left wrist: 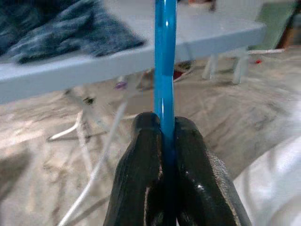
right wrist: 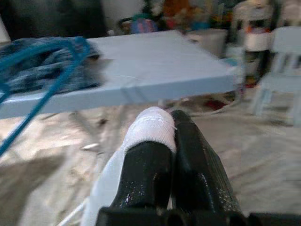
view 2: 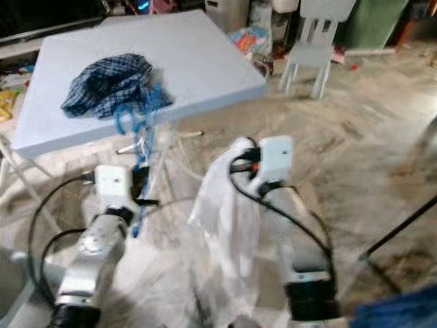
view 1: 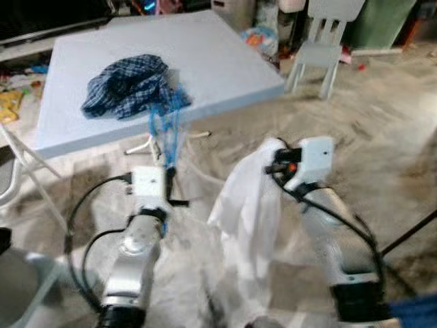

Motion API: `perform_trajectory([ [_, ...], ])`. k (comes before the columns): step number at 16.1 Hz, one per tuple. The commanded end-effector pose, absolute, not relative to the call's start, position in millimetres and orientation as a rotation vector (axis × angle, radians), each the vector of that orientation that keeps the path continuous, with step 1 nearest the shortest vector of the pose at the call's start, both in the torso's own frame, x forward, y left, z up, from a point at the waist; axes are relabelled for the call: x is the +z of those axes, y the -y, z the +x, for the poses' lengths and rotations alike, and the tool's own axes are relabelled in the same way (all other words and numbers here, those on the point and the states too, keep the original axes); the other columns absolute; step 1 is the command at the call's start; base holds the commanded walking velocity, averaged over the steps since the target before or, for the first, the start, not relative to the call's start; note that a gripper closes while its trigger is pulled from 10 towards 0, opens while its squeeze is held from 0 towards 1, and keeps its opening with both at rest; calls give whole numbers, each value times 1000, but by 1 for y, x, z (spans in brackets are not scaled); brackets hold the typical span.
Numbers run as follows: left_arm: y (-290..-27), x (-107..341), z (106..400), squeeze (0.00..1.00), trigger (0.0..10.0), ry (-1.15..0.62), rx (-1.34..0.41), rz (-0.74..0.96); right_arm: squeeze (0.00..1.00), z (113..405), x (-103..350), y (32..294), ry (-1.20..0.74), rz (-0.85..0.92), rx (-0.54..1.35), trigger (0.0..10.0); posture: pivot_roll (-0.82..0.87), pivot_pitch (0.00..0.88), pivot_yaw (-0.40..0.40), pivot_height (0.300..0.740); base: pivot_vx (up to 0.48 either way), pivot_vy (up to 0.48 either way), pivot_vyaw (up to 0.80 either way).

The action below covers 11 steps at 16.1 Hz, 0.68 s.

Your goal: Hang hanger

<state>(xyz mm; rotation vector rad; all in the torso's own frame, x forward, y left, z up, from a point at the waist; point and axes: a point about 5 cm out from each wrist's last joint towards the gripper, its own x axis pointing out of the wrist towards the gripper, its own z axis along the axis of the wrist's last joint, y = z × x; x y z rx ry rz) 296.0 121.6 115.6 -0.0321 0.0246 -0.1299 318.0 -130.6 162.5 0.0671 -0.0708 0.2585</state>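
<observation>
A cluttered room with a pale stone-patterned floor holds a light blue folding surface (view 1: pixel 225 61), and a small white chair (view 1: pixel 321 48) stands just right of its front right corner. A crumpled dark blue plaid garment (view 1: pixel 126 83) lies near the surface's front edge, toward the left.

The left gripper (left wrist: pixel 164 136) is clamped tight on a thin blue hanger (view 1: pixel 167 126), its two black fingers pressed against the rod from either side. The hanger rises from that grasp in front of the surface's front edge, and its upper part reaches the plaid garment there; whether it touches the cloth cannot be told.

The right gripper (right wrist: pixel 162 127) is closed on a fold of white cloth (view 1: pixel 252 205), which drapes down between the two arms toward the floor. The pinch at the top lets the fabric hang freely, probably so that it can be brought to the hanger. Both items are held low and near each other, just short of the front edge.
</observation>
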Motion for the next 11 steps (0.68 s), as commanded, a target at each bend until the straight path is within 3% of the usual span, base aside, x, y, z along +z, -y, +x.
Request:
perform_trajectory([
  [1,-129,119,297,0,10000,-5,-105,-20,0,319,173,124,125,72,280,10000,-22,93,12,740,435,0,0],
  [3,-129,120,298,0,10000,-4,-104,-19,0,320,174,124,128,71,283,10000,-21,102,11,740,435,0,0],
  [5,-130,123,298,0,10000,9,-86,-12,0,319,174,122,136,69,295,10000,-22,109,12,740,433,0,613],
  [11,-130,123,299,0,10000,9,-66,7,0,320,173,122,131,61,297,10000,-27,118,8,740,375,299,586],
])
